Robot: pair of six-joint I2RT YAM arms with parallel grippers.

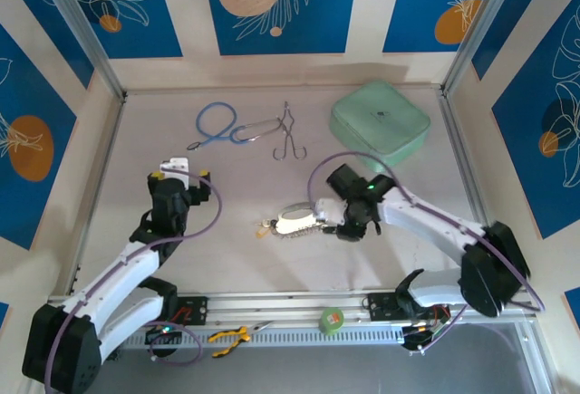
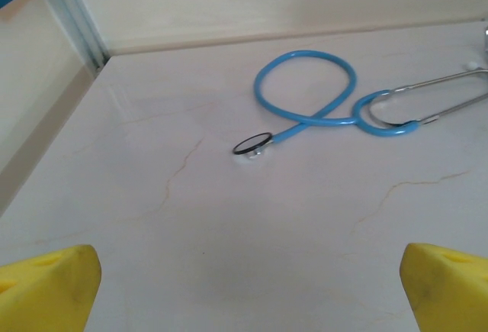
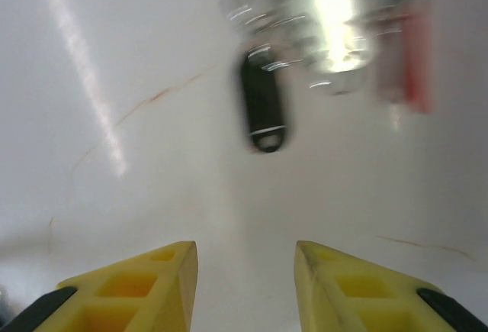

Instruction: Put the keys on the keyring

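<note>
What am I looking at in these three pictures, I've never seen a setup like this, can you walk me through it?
These are two robot arms bolted at the near edge of a pale table. The overhead picture looks down from above and behind them; the other two come from cameras on each wrist, with yellow fingertips at the bottom.

The left end effector is wide open and holds nothing. Ahead of it lies a blue-tubed stethoscope.

The right end effector sits beside a pale grey-silver oval keyring with small keys. Its fingers are apart and hold nothing; its blurred view shows a black-headed key lying on the table.

Also on the table: steel scissor-like forceps and a mint-green zipped pouch. On the front rail are yellow-handled pliers and a roll of green tape.
</note>
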